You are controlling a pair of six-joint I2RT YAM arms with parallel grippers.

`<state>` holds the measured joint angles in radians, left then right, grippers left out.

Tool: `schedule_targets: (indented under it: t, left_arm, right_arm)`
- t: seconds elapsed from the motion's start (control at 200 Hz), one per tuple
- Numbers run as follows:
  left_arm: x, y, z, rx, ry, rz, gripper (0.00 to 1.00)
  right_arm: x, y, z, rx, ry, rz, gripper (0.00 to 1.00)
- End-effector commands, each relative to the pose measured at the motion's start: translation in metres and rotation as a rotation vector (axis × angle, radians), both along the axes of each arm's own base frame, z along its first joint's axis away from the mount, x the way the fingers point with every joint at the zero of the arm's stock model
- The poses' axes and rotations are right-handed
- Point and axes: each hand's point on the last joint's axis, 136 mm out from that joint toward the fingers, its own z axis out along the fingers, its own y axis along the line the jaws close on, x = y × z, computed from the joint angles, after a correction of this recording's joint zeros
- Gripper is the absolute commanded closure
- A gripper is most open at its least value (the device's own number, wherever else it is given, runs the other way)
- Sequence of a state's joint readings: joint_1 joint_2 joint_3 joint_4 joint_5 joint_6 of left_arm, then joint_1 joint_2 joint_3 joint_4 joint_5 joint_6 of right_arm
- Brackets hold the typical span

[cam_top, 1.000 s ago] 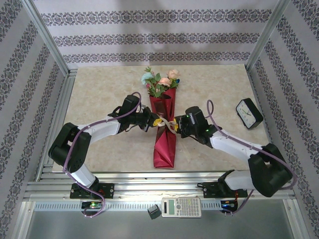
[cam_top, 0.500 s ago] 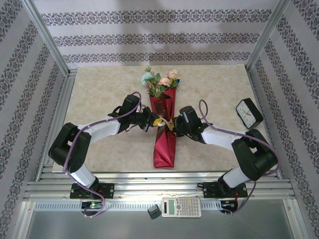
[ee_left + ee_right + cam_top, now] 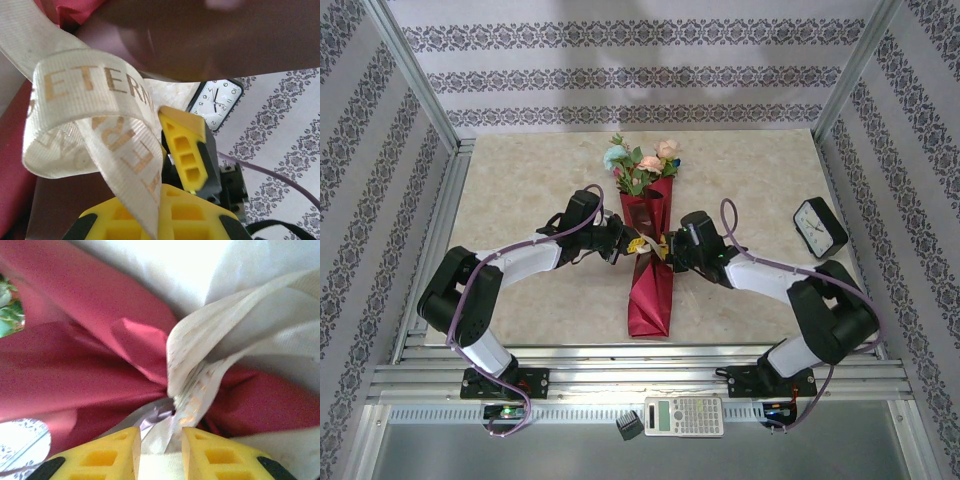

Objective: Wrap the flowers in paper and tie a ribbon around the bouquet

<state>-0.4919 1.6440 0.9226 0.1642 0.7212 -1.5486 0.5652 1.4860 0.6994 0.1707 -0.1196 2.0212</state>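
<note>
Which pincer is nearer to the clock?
Right. The right pincer sits on the clock side of the bouquet; the left pincer, shut on the ribbon, is across the bouquet, farther off.

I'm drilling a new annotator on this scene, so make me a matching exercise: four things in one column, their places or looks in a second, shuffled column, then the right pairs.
Things:
1. bouquet
2. clock
3. calculator
4. ribbon

Places or looks:
A. on the metal rails at the near edge
B. cream with gold letters, at the bouquet's waist
C. right side of the table, black rim, white face
D. middle of the table, blooms at its far end

Pairs: 1-D, 2-C, 3-A, 4-B
</note>
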Motion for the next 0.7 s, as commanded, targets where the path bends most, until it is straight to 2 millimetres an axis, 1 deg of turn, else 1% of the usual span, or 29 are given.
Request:
schedule_targets:
  t: [0.0,0.34,0.43,0.505,0.604,0.694]
  left_arm:
    - [-0.003,-0.008,0.008,0.002,-0.023,-0.03,1.0]
    - [-0.002,-0.008,0.009,0.0,-0.027,-0.029,1.0]
    - [-0.002,-0.008,0.01,0.001,-0.029,-0.027,1.0]
    - [-0.003,-0.009,0.01,-0.001,-0.029,-0.029,1.0]
    - [-0.003,-0.009,0.009,-0.001,-0.028,-0.028,1.0]
    - [-0.002,-0.008,0.009,-0.001,-0.026,-0.026,1.0]
  right_arm:
    - [-0.012,-0.009,-0.002,-0.016,0.02,-0.017,0.7]
    - [-0.015,-0.013,-0.018,-0.028,0.046,-0.024,0.7]
    - [-0.016,-0.019,-0.024,-0.039,0.054,-0.034,0.69]
    - [-0.013,-0.022,-0.026,-0.042,0.051,-0.042,0.69]
    - [-0.005,-0.021,-0.025,-0.04,0.041,-0.04,0.69]
    - [0.0,-0.019,-0.026,-0.037,0.037,-0.037,0.73]
